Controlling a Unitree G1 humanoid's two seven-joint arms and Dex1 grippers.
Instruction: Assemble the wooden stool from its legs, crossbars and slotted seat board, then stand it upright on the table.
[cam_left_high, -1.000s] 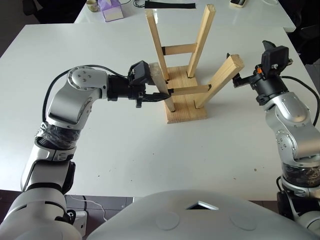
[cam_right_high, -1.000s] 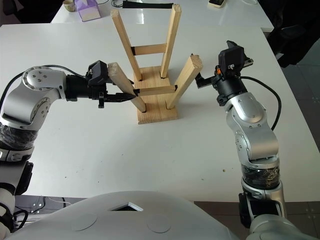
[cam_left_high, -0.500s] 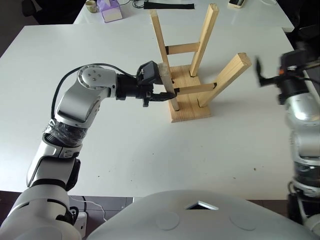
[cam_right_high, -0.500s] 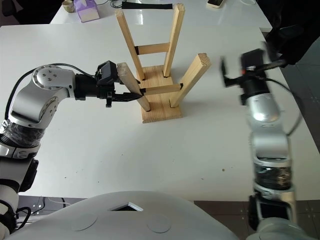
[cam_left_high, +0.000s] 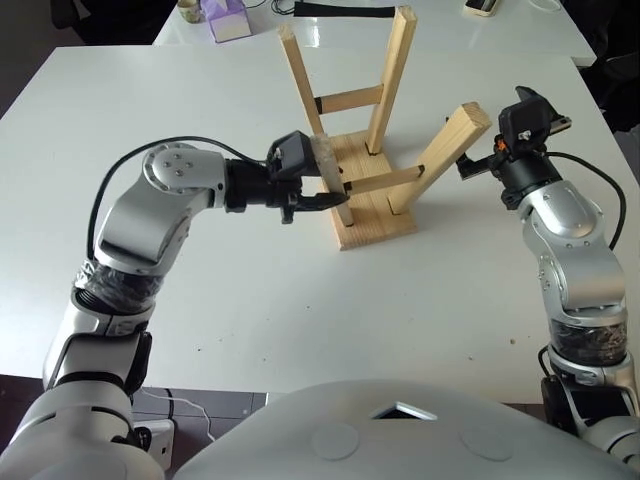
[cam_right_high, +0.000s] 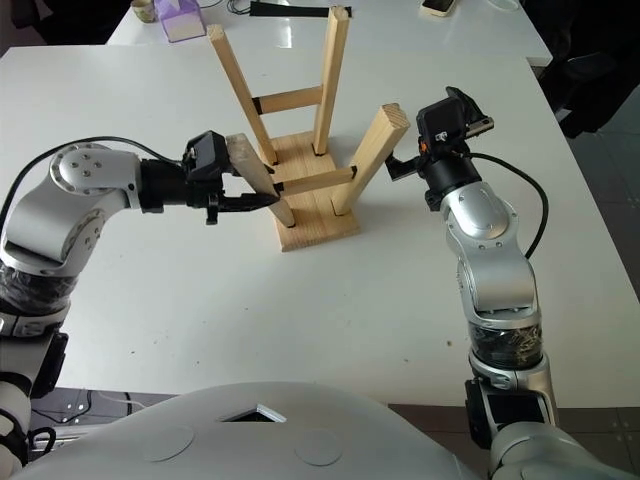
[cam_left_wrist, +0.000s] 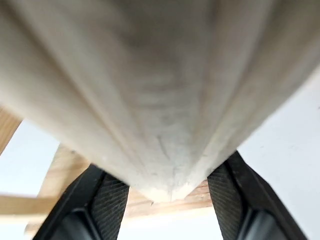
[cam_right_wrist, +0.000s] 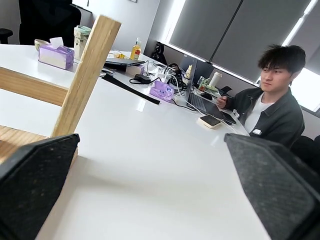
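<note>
Stool sits upside down at mid-worktop, its seat board flat on the white surface and its legs pointing up. The two rear legs stand tall, joined by a crossbar; the two near legs lean outward. The left fingers pinch the near left leg. The right fingers are spread wide, just beside the top of the near right leg.
</note>
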